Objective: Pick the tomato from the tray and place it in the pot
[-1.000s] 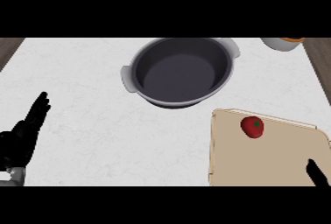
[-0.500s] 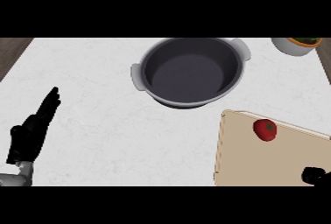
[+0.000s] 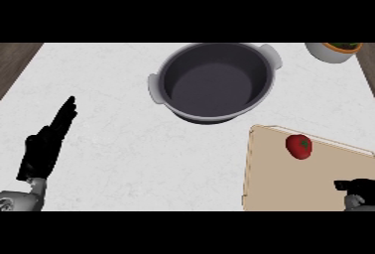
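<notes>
A red tomato (image 3: 299, 147) with a green stem lies near the far edge of the beige tray (image 3: 293, 183) at the right. The dark grey pot (image 3: 214, 80) with two light handles stands behind it, at the top centre, and holds nothing. My left hand (image 3: 45, 146) rests at the left, open with straight fingers pointing up and away. My black right hand (image 3: 356, 185) and a bit of its grey wrist show at the lower right edge over the tray, below and right of the tomato; its fingers point left.
A white bowl (image 3: 334, 50) with orange and green contents stands at the top right corner. The white marbled counter (image 3: 110, 99) ends at dark wooden strips along the far left and far right.
The view has shifted, so the pot, tray and tomato sit further right and lower. My right hand has come slightly further in from the lower right edge. The left hand shows further in.
</notes>
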`<move>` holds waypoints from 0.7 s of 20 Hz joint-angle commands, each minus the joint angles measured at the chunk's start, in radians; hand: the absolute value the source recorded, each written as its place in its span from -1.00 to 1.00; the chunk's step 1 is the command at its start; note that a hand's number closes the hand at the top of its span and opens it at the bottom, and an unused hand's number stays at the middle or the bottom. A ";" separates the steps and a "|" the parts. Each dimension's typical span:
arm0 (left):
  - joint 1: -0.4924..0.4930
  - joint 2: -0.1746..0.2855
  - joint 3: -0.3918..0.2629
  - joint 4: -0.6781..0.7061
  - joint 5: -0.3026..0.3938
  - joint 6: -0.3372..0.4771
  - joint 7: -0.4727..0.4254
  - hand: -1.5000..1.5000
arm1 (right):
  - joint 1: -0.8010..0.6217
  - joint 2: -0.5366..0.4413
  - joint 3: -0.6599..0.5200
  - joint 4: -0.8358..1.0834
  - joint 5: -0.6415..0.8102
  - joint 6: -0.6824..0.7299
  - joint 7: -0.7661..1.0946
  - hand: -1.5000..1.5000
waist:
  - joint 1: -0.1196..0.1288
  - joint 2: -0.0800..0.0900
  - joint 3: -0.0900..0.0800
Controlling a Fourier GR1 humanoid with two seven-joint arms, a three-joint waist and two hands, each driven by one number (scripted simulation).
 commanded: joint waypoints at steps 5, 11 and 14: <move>-0.028 0.003 0.002 -0.001 -0.004 0.003 0.038 0.00 | -0.211 0.057 -0.011 0.162 -0.029 0.194 0.237 -1.00 | 0.006 0.003 0.037; -0.022 0.002 0.024 0.011 0.000 0.018 0.044 0.00 | -0.307 0.090 -0.048 0.258 -0.019 0.251 0.238 -1.00 | -0.017 -0.009 0.036; 0.003 -0.009 0.008 0.011 -0.013 0.023 0.031 0.00 | -0.342 0.120 -0.074 0.349 0.000 0.243 0.238 -1.00 | -0.018 -0.007 0.038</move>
